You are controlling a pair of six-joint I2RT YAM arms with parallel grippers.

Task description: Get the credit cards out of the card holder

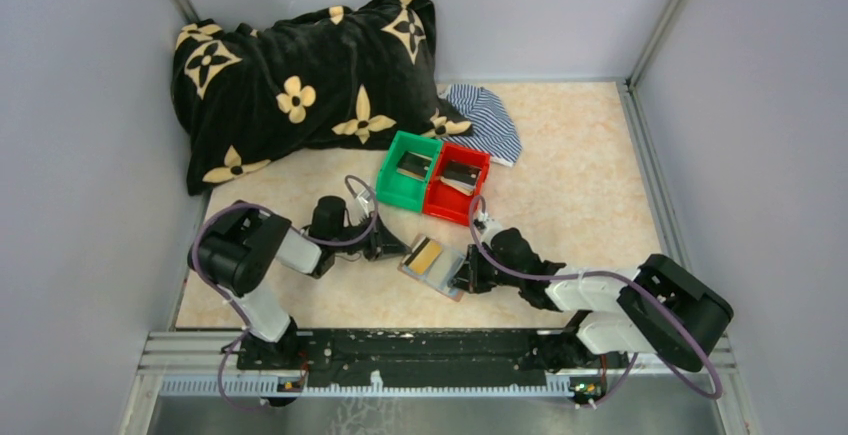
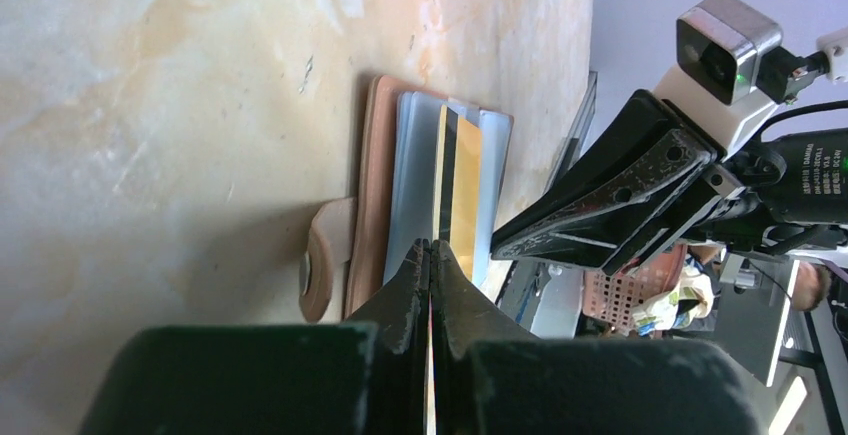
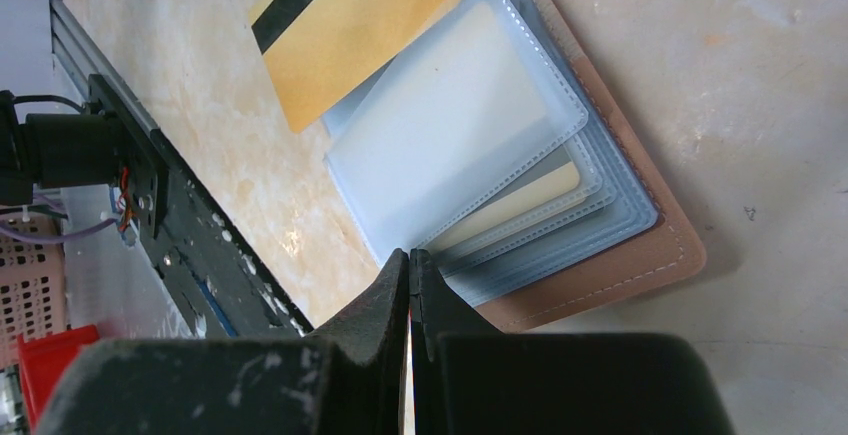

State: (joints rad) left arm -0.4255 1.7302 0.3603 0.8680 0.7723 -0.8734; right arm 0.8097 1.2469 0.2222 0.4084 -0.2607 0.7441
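Both arms stretch low and inward from their bases, tips pointing at each other. The left gripper (image 1: 398, 248) has its jaws pressed together. The right gripper (image 1: 468, 273), near it, is closed likewise.

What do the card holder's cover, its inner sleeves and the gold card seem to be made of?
Cover of the card holder: tan leather or an imitation, matte, stitched along its edge. The sleeves: clear soft plastic, slightly glossy, with dotted welded seams. The gold card: probably stiff plastic, with a matte gold face and a black stripe.
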